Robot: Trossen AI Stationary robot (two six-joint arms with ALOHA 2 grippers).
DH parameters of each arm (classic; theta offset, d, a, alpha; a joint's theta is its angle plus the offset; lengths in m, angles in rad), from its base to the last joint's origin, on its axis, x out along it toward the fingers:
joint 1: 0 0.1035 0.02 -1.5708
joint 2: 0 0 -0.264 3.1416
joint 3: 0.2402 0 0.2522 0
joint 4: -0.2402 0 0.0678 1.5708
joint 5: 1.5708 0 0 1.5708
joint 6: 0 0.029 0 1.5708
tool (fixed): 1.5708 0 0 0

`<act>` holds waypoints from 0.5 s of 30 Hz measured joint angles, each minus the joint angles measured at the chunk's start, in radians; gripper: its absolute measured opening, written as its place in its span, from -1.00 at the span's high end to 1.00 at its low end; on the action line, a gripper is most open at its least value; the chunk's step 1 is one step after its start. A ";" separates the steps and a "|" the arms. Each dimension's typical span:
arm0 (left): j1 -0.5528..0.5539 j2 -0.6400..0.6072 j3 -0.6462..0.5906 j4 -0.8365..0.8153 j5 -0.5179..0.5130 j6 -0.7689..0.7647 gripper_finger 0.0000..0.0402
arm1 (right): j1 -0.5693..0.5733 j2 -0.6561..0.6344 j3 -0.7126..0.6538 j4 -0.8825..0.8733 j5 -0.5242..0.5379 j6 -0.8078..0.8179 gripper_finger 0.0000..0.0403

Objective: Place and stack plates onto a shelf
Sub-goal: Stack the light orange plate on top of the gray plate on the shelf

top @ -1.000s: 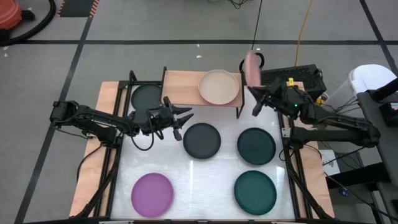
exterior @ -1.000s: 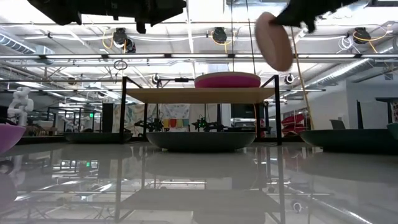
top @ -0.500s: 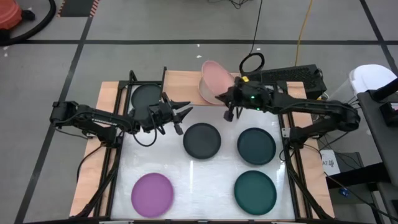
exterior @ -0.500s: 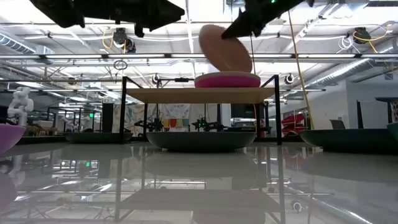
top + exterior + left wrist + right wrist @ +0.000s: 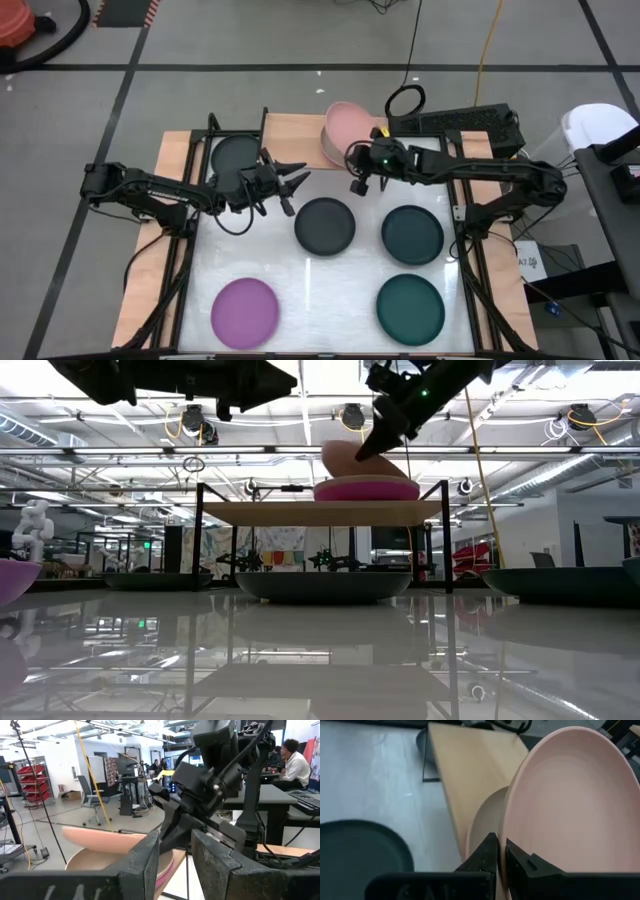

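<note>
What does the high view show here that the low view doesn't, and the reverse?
Only the high view shows the purple plate whole, both dark teal plates and the left gripper open, idle beside the shelf. Only the low view shows a magenta plate in the shelf-top stack. Both show the right gripper shut on the pale pink plate, tilted over that stack.

No text, label or number can be read in any view, except a label starting with "A" on the white sheet at the right. No brand or sign shows clearly either.

Hidden on the shelf (image 5: 300,140)

The pink plate (image 5: 347,132) covers the beige plate (image 5: 485,827) (a sliver shows); the charcoal plate (image 5: 236,154) sits in full view in front of the shelf.
</note>
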 joint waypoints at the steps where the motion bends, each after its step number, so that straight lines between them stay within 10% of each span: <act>1: 0.000 0.000 0.000 0.000 0.000 0.000 0.40 | 0.000 0.003 0.000 -0.004 0.000 0.000 0.98; 15: 0.002 0.000 0.000 0.000 -0.008 -0.079 0.40 | 0.001 0.005 -0.001 -0.014 0.001 -0.023 0.70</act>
